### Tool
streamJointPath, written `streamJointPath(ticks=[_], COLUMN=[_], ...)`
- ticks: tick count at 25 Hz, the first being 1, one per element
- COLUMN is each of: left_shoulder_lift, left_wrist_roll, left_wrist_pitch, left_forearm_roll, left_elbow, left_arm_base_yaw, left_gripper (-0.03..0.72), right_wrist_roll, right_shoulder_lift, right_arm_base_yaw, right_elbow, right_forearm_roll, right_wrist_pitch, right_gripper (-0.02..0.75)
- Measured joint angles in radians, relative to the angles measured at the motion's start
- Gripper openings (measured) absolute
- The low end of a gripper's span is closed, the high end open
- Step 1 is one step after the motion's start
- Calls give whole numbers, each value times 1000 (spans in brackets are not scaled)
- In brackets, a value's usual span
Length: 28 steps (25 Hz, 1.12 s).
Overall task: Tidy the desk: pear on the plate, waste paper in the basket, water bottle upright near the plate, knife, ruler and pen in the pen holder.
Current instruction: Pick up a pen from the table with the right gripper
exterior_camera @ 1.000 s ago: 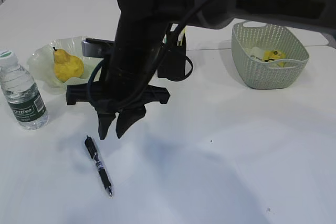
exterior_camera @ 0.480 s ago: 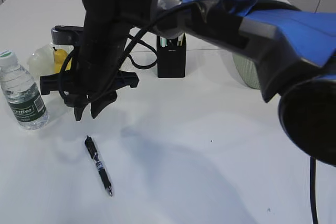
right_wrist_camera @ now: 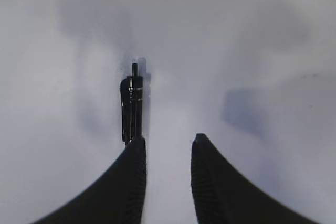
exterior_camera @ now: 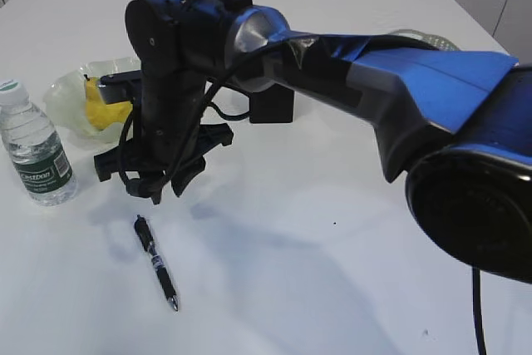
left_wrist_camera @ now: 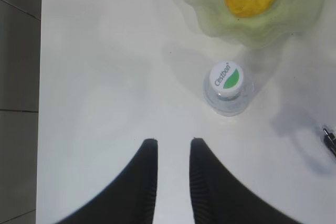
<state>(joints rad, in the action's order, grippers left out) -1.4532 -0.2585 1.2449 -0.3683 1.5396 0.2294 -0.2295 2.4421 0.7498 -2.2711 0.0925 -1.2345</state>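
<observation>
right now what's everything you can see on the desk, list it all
pear: 1, yellow, on the plate, far left
plate: 1, pale green, wavy rim, behind the bottle
water bottle: 1, clear with green label and white cap, upright at the left edge near the plate
pen: 1, black, flat on the desk in front of the jaws
pen holder: 1, black, mid desk, mostly hidden by the arm
basket: 1, pale green, far right, only its rim shows
desk: 1, white
right gripper: 1, black, jaws open just above the pen's top end
left gripper: 1, black, jaws open, empty, over bare desk near the bottle
</observation>
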Motion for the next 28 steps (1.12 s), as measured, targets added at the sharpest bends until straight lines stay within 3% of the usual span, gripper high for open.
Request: streamJointPath(ticks=[9, 28], left_shoulder_lift=[0, 0], left_wrist_roll=[-2, -2], left_wrist_pitch=[0, 0], left_forearm_roll=[0, 0], left_elbow=[0, 0], left_arm_base_yaw=[0, 0], left_gripper=[142, 143], right_wrist_roll=[0, 2], right_shoulder_lift=[13, 52], right_arm_base_yaw=[56, 60], right_elbow=[0, -1], right_forearm_roll=[-6, 3], right_wrist_pitch=[0, 0], right_gripper=[249, 249])
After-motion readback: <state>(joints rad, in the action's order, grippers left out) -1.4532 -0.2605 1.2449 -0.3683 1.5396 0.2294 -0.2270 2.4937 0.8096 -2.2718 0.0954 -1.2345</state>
